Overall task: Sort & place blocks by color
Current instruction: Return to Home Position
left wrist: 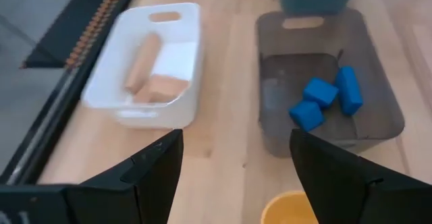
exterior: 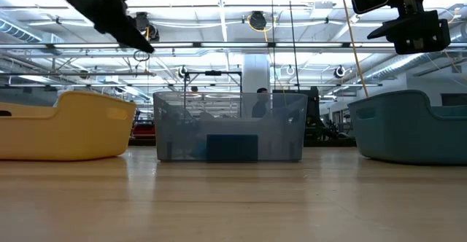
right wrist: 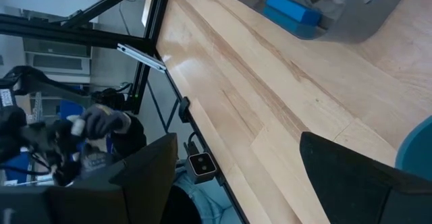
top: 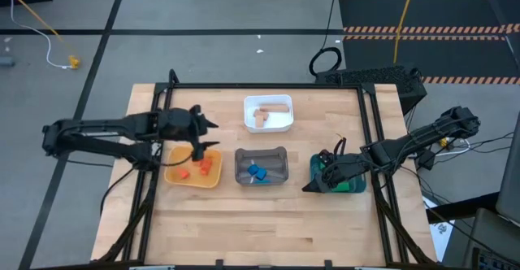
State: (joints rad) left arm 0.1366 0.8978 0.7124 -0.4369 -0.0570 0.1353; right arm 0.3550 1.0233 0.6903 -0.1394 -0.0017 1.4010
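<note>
Four trays stand on the wooden table. The white tray [top: 284, 124] holds tan blocks [left wrist: 150, 75]. Red-orange blocks [top: 201, 167] lie in the yellow tray [top: 175, 176], blue blocks [left wrist: 325, 99] in the grey tray [top: 262, 154], and green blocks [top: 348, 186] in the teal tray [top: 357, 172]. My left gripper [left wrist: 236, 136] hangs open above the yellow tray's far edge, with nothing between its fingers. My right gripper [right wrist: 237, 140] stands open beside the teal tray's near left corner, also with nothing between its fingers.
A black frame [top: 268, 85] runs around the table's far edge and both sides. Bare tabletop [top: 260, 221] stretches from the trays to the near edge. In the low view both grippers [exterior: 135, 41] [exterior: 408, 30] hang well above the tray rims.
</note>
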